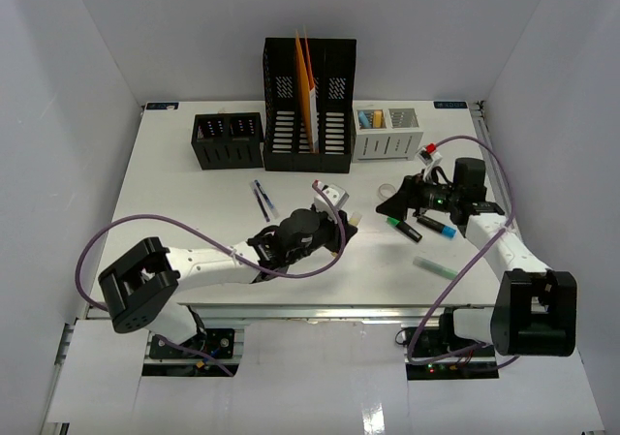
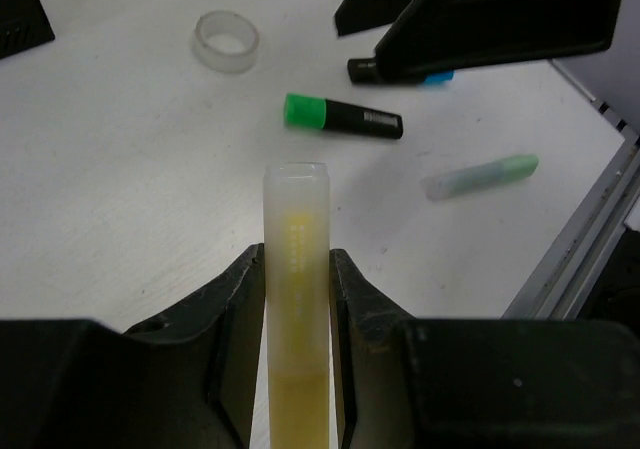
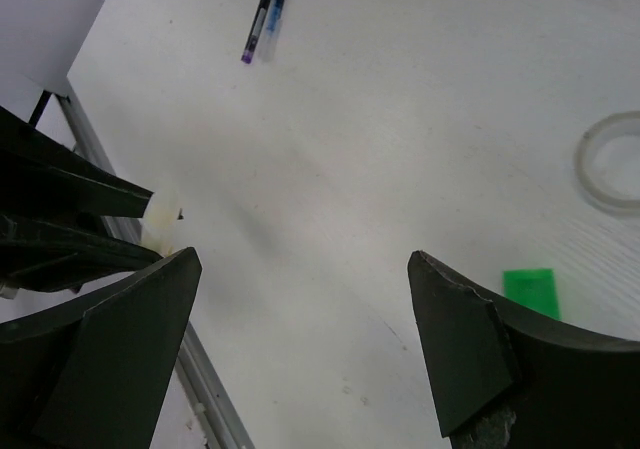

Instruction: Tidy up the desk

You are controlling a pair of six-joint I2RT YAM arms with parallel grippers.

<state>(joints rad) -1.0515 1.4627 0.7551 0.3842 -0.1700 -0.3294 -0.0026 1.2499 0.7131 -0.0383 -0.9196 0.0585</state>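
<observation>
My left gripper [image 2: 297, 259] is shut on a yellow marker [image 2: 296, 269] with a cloudy clear cap, which sticks out forward between the jaws. It hovers over the middle of the white desk [image 1: 194, 212]. From above, the left gripper [image 1: 344, 224] sits left of the right gripper [image 1: 392, 205]. The right gripper [image 3: 303, 269] stands wide open over bare desk with nothing between its fingers. A black marker with a green cap [image 2: 343, 115] lies just beyond the yellow one, partly beside the right gripper's finger.
A blue-capped marker [image 1: 438, 226] and a pale green marker [image 1: 436, 265] lie at the right. A clear tape ring [image 1: 387, 189] and two pens [image 1: 263, 200] lie farther back. Along the back stand a black organizer [image 1: 229, 140], a black file rack [image 1: 310, 106] and a white basket [image 1: 387, 133].
</observation>
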